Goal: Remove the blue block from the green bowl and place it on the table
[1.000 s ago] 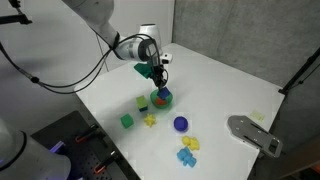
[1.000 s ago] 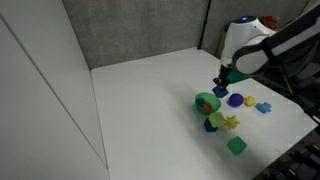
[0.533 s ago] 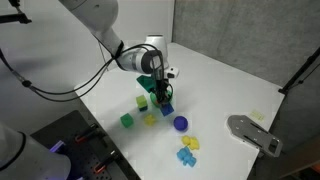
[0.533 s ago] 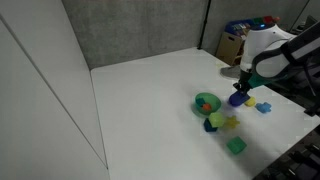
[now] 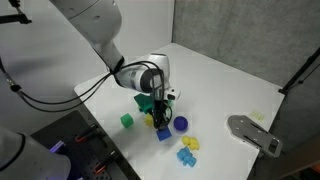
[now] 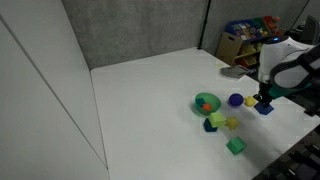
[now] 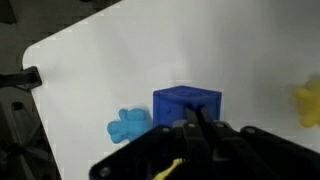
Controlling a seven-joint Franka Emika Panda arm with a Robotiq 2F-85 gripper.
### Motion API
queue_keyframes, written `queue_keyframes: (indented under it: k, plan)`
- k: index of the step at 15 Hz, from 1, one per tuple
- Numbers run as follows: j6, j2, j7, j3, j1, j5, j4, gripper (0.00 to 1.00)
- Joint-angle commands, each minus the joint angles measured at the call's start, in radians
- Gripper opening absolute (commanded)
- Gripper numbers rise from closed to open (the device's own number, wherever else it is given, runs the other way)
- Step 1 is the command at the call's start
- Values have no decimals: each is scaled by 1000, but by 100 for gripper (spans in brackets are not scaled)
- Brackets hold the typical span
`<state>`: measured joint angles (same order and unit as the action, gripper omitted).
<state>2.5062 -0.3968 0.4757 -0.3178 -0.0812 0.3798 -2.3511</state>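
The blue block (image 7: 187,104) is a small dark blue cube at my gripper's (image 7: 190,128) fingertips, low over the white table (image 7: 120,60). The fingers stand close together on it. In both exterior views the gripper (image 5: 160,120) (image 6: 263,98) holds the block (image 5: 163,134) (image 6: 263,107) over the table, away from the green bowl (image 6: 206,102). The bowl holds a small orange piece. The gripper partly hides the bowl (image 5: 146,100) in an exterior view.
A round purple object (image 5: 180,124) (image 6: 235,100) lies close beside the block. Light blue pieces (image 5: 186,155) (image 7: 128,125) and a yellow piece (image 5: 192,143) lie near. A green cube (image 5: 127,121) (image 6: 236,146) sits toward the table edge. A grey device (image 5: 255,133) lies at one side.
The gripper has carried the blue block away from the green bowl, past the purple object, and lowered it toward the table near the light blue pieces.
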Motion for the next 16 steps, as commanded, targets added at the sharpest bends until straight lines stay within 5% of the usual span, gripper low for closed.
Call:
queue_keyframes:
  k: [1,2,3,5,12,16]
  plan:
    - [-23,4,9,-22,23,31,-10,3]
    - [-24,1,16,-30,24,37,-9,4]
    - [-26,0,15,-33,28,37,-8,32]
    - [-19,-2,13,-40,31,46,-8,39]
    - [-23,15,-29,15,45,-14,19,95]
    - [-20,24,-46,70,42,-72,66,100]
